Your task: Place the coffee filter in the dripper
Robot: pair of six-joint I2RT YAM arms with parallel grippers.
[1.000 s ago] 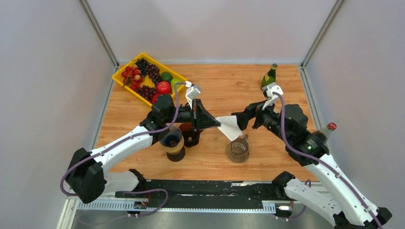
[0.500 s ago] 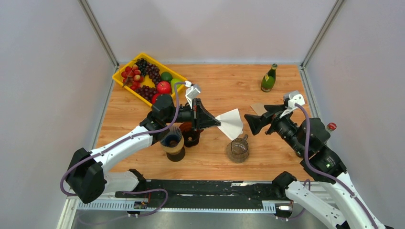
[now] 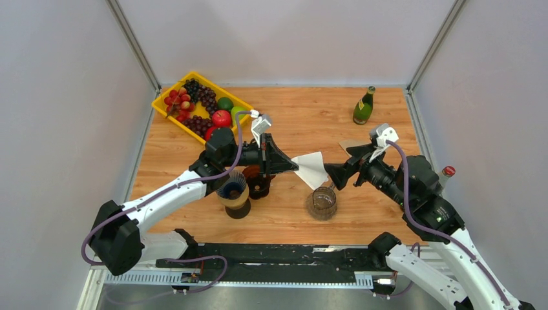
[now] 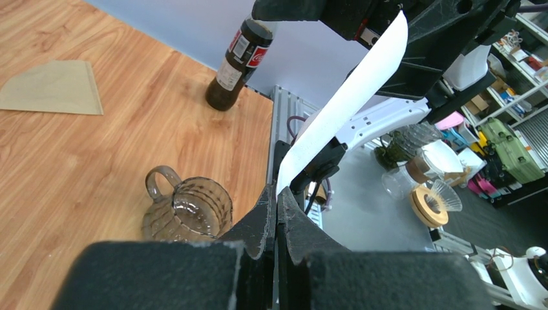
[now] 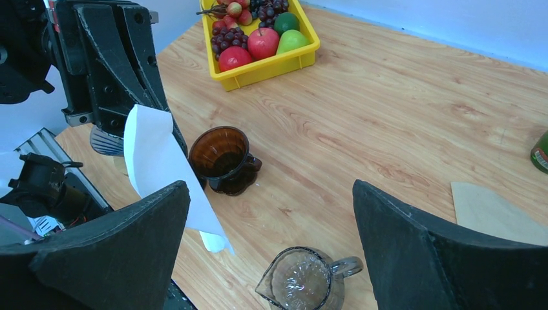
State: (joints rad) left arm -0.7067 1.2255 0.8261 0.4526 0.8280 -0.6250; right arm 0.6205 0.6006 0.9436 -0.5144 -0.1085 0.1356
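**— Where's the filter right now?**
— Up in the air! The white paper coffee filter is pinched at its near edge in my left gripper. The jaws are squeezed tight on the paper, and the rest fans out toward my right arm.

**— And the dripper?**
— The dark brown glass cone dripper stands upright on the wooden table, low beside my left wrist. Its mouth faces up and nothing shows inside, so the filter isn't seated yet.

**— What's your right doing?**
— My right gripper is spread wide and holds nothing. It sits just beside the filter's free edge, and I can't tell whether it touches.

**— So how do you play it?**
— Gently, I'd say! The paper looks flat, so it needs opening into a cone first. My right should take the free edge with a light pinch, so nothing creases or tears. Then the point goes down and centred over the dripper's mouth, lowered straight. I'd let go only once the paper rests on the wall.

**— Any hazards?**
— The clear ribbed glass pitcher stands right below the filter. I'd swing wide of it.
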